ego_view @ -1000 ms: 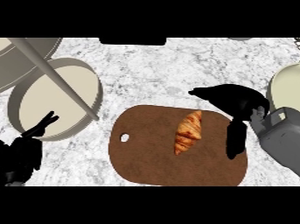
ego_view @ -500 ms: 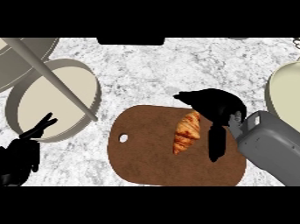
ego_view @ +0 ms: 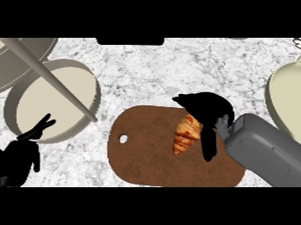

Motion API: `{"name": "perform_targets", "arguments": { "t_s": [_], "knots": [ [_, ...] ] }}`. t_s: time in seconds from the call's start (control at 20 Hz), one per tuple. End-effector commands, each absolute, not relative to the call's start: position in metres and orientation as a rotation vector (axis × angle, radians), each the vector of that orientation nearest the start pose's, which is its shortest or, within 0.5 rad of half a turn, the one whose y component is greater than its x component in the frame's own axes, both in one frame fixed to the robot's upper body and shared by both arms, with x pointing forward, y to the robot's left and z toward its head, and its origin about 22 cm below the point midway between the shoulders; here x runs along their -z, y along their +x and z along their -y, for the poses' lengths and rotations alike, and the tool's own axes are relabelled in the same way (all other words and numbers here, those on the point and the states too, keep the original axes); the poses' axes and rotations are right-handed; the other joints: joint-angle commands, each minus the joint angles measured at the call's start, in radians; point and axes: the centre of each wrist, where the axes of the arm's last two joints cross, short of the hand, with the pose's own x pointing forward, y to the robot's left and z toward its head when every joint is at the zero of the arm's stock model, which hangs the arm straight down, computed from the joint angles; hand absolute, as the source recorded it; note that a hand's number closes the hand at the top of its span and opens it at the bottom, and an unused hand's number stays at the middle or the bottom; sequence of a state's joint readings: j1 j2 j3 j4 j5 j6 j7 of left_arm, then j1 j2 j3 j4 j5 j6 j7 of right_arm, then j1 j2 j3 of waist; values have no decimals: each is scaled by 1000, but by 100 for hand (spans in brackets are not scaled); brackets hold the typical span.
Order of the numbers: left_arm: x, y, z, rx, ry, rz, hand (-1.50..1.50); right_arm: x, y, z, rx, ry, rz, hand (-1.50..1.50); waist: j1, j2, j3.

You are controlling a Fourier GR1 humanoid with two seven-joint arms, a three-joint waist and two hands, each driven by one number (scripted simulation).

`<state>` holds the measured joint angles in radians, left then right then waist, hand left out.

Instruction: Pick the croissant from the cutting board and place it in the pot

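A golden croissant [ego_view: 185, 136] lies on the brown cutting board [ego_view: 146, 158], right of its middle. My right hand [ego_view: 208, 110] hangs over the croissant's upper right end, fingers curved down beside it and hiding part of it; whether they touch it cannot be told. The cream pot [ego_view: 55, 103] stands at the left, with a long handle [ego_view: 46, 72] running across it. My left hand [ego_view: 13, 154] rests open at the lower left, fingers up, below the pot.
A larger cream pan [ego_view: 4, 57] sits at the upper left corner behind the pot. A pale rounded vessel [ego_view: 292, 96] stands at the right edge. Marbled counter [ego_view: 152, 74] lies between pot and board.
My right hand has moved left from the board's right edge to above the croissant, covering its upper end. The left hand has not moved.
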<state>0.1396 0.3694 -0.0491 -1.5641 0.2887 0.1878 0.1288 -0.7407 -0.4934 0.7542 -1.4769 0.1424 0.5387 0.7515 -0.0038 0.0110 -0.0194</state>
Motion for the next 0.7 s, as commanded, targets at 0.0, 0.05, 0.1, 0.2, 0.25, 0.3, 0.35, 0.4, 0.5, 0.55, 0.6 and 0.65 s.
{"name": "perform_targets", "arguments": {
  "t_s": [0.0,0.05,0.1,0.2,0.25,0.3,0.35,0.4,0.5,0.55,0.6,0.65],
  "knots": [
    [-67,259,-285,-78,112,1716,0,-109,316,120,-1640,-477,860,-150,-21,-8,19],
    [-68,256,-284,-71,118,1709,0,-97,311,118,-1634,-480,845,-150,-17,-10,20],
    [-70,257,-287,-72,132,1719,0,-99,308,119,-1660,-466,857,-150,-28,-13,20],
    [-70,254,-282,-64,118,1731,0,-80,306,113,-1645,-468,846,-150,-12,-6,22],
    [-68,257,-284,-67,122,1726,0,-90,310,110,-1663,-459,862,-150,-13,-7,20],
    [-64,258,-282,-86,126,1717,0,-82,305,111,-1656,-446,866,-150,-27,-7,20],
    [-68,259,-296,-77,131,1711,0,-96,314,124,-1657,-457,876,-150,-34,-9,19],
    [-74,259,-287,-72,129,1730,0,-90,311,109,-1660,-452,885,-150,-22,-9,21],
    [-75,262,-290,-65,127,1728,0,-82,314,114,-1640,-444,880,-150,-27,-3,20],
    [-64,254,-285,-77,124,1716,0,-72,306,112,-1651,-423,871,-150,-25,-9,20],
    [-69,256,-287,-68,109,1727,0,-67,310,111,-1650,-411,872,-150,-10,-2,21],
    [-68,254,-285,-68,127,1726,0,-67,304,106,-1702,-370,888,150,-12,-6,21]
  ]
}}
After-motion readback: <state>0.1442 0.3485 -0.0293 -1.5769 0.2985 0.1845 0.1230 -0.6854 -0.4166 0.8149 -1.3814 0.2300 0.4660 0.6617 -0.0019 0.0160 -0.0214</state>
